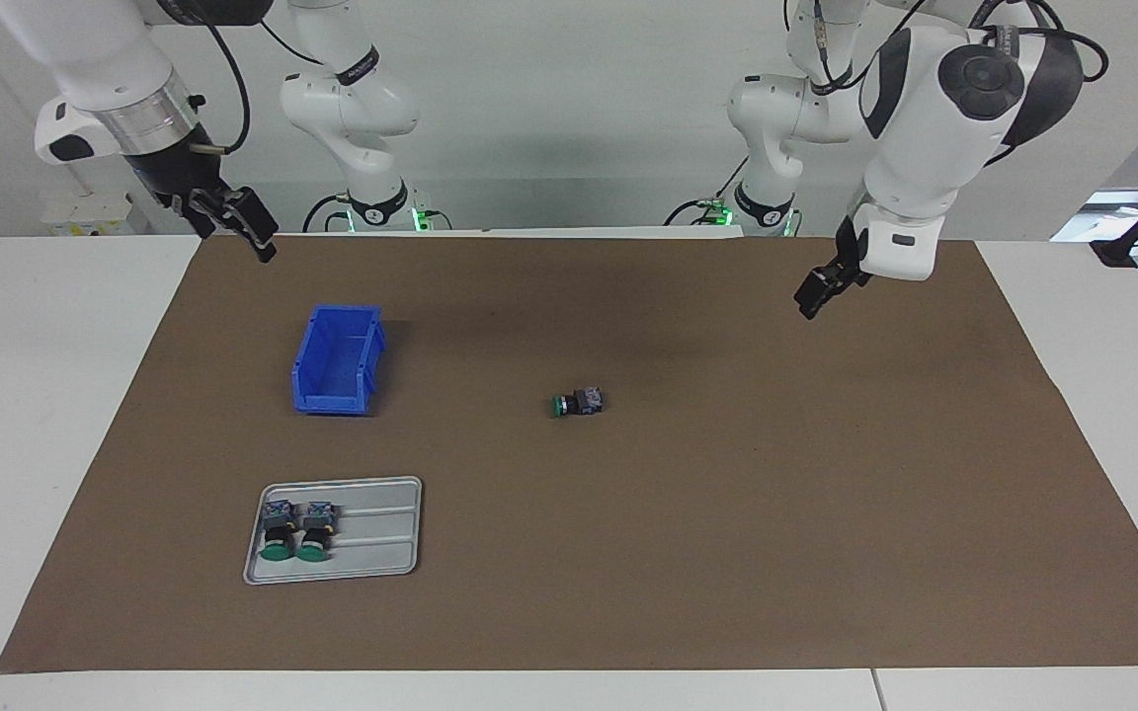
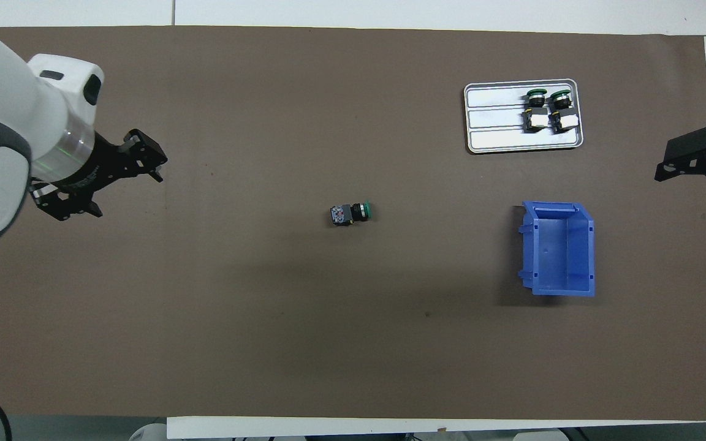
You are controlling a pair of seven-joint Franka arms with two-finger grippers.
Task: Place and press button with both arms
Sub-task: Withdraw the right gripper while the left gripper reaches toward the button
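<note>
One button (image 1: pixel 577 402) (image 2: pixel 351 214) lies on its side in the middle of the brown mat, green cap toward the right arm's end. Nothing touches it. Two more buttons (image 1: pixel 297 528) (image 2: pixel 549 110) lie side by side in a grey tray (image 1: pixel 381 538) (image 2: pixel 494 122). My left gripper (image 1: pixel 814 294) (image 2: pixel 127 191) hangs open and empty over the mat toward the left arm's end. My right gripper (image 1: pixel 238 232) (image 2: pixel 693 174) hangs open and empty over the mat's edge at the right arm's end. Both are well away from the lone button.
An empty blue bin (image 1: pixel 337 360) (image 2: pixel 561 248) stands toward the right arm's end, nearer to the robots than the tray. My two white arms with green-lit bases (image 1: pixel 381 212) stand at the robots' end of the table.
</note>
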